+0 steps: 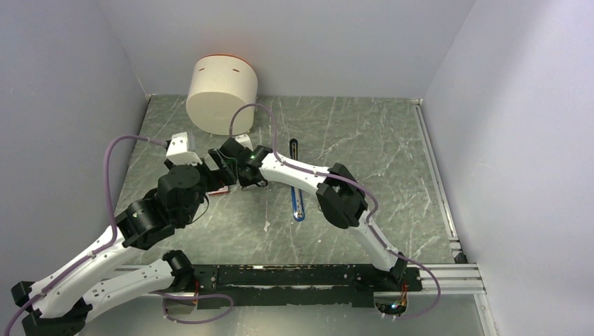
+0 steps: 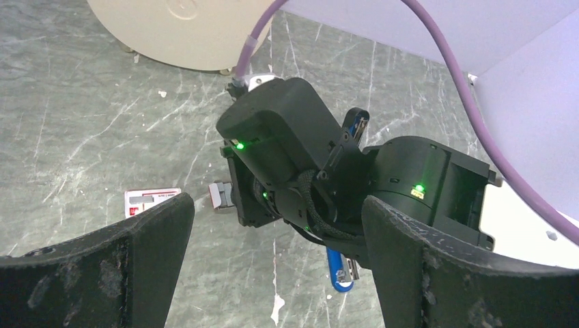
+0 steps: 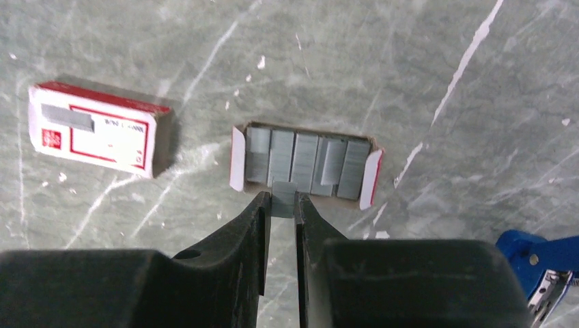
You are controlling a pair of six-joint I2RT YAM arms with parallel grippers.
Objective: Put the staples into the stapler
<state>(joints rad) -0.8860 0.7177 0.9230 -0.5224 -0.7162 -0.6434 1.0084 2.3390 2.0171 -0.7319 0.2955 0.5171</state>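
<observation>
In the right wrist view my right gripper [image 3: 282, 203] is shut on a short silvery-grey staple block [image 3: 283, 198] at the near edge of the open staple tray [image 3: 304, 164], which holds several more blocks. The red box sleeve with a white label [image 3: 99, 130] lies to its left. The stapler [image 1: 297, 189] lies open on the table, its blue body toward me and its black arm pointing away; its blue end shows in the right wrist view [image 3: 539, 263]. My left gripper [image 2: 278, 205] is open and empty, facing the right wrist, with the red box [image 2: 151, 200] beyond its left finger.
A large cream cylinder [image 1: 223, 94] stands at the back left near the wall. The right arm's wrist [image 2: 293, 157] is in front of my left fingers. Side walls enclose the marbled table [image 1: 392, 154]. A black rail [image 1: 301, 276] runs along the near edge.
</observation>
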